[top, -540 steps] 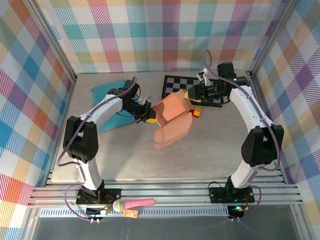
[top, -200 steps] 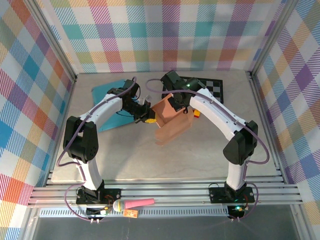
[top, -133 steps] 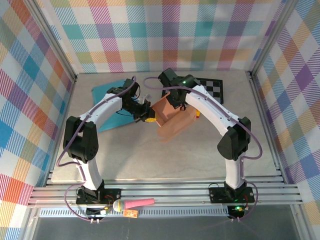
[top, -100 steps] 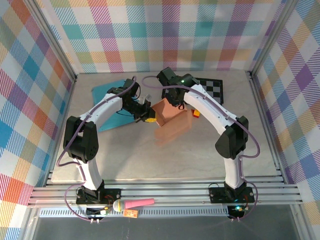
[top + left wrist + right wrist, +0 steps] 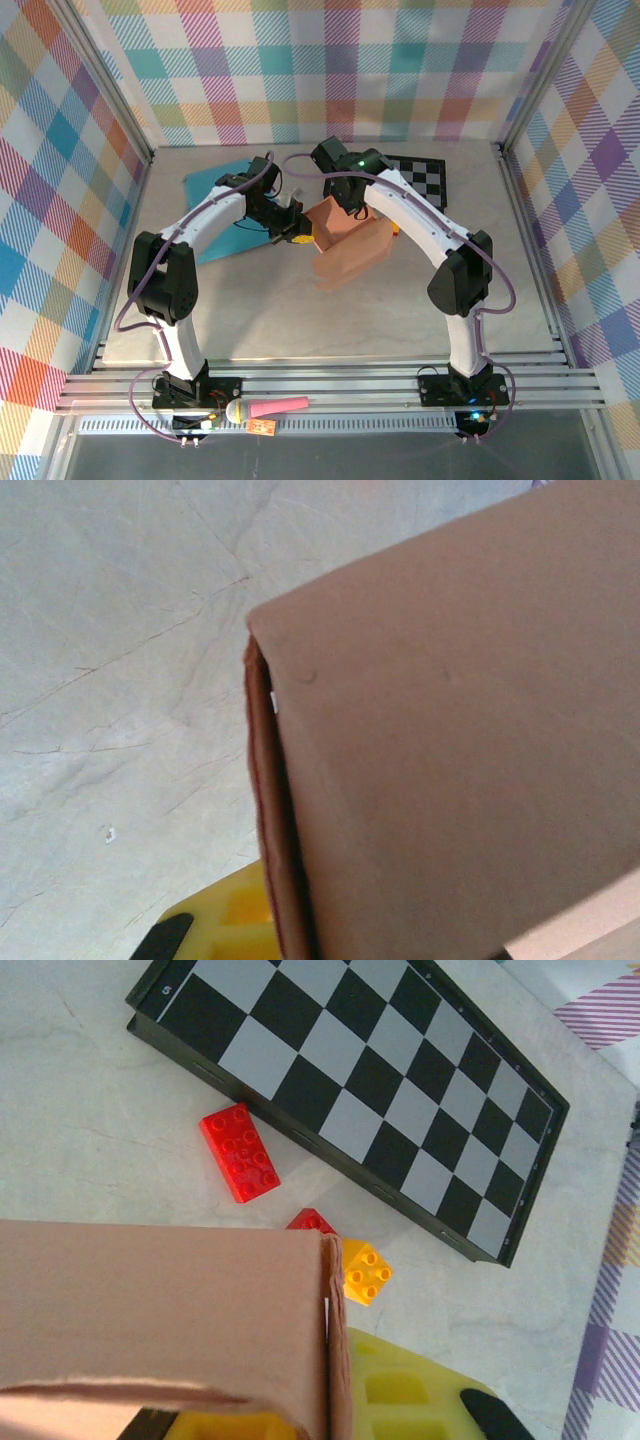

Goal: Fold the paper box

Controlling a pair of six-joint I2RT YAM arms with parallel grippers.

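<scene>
The paper box, beside the chessboard's near-left corner, looks half-folded, its lower flap not yet tucked, with left end effector and right end effector both clamped on its walls.

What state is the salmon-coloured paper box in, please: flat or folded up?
Folded up, at least partly: the salmon-coloured paper box shows walls meeting at a corner edge.

Near half of table free; chessboard, bricks crowd behind box; blue sheet left.
</scene>
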